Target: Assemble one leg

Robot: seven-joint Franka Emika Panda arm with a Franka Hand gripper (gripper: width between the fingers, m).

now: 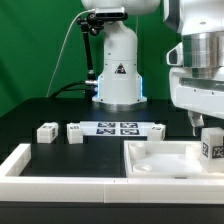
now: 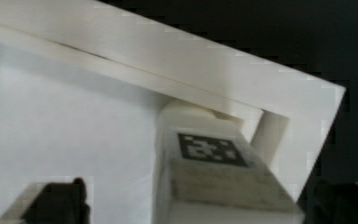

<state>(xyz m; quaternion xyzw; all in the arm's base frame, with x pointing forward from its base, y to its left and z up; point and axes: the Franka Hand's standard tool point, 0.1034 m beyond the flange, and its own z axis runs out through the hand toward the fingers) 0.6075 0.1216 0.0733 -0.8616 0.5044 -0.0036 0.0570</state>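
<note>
- Exterior view: the gripper hangs low at the exterior view's right, over the right end of the large white tray-like piece, which lies on the black desk.
- One leg stands upright at that end of the piece, its tag facing the camera — just below and beside the gripper.
- Wrist view: the same leg stands upright against the raised rim of the tray-like piece, tag on its side. One dark finger shows on each side of it.
- Gripper state: open — the two fingers are apart, and no contact with the leg is visible.
- A second leg and a third leg sit on the desk at the exterior view's left, the third just beside the marker board.
</note>
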